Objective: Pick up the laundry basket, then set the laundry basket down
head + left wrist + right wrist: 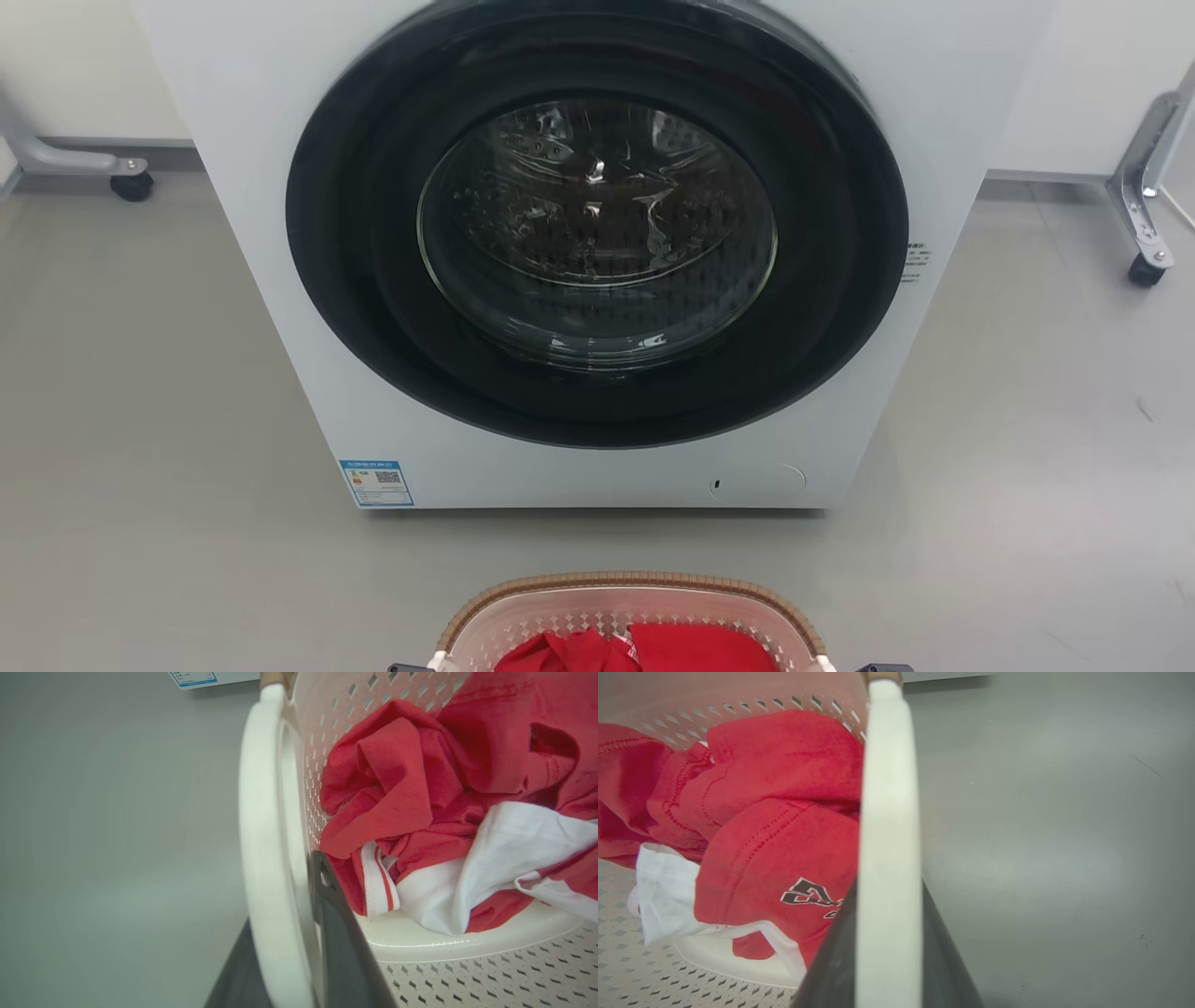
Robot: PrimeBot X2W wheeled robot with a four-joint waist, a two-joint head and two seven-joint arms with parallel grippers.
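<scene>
Closest to the cameras, at the left wrist, the left gripper (285, 896) has its two dark fingers (343, 952) on both sides of the white left handle (264, 826) of the laundry basket (490, 970) — one finger goes between the handle and the perforated wall, the other lies on the outer side, so the pincer is closed narrow on this handle. On the other side, the right gripper (888, 889) does the same: its fingers stand left and right of the white right handle (887, 788) and press against it.

Inside the basket lie crumpled red clothes (397, 779) mixed with a white cloth (504, 849). One red piece near the right handle carries a black and white print (810, 896).

From the head view, the basket is at the bottom edge in the middle, with its brown woven rim (635, 583) towards the washer (243, 140), and the dark tips of both grippers are just beside its two sides. I cannot tell if the basket rests on the grey floor (140, 392) or is lifted from it. A strip of bare floor separates it from the white washer, which stands directly behind, its round dark door (597, 224) shut. A blue label (376, 483) sits low at its left corner. Farther back — at both sides — stand wheeled metal legs (1144, 233).
</scene>
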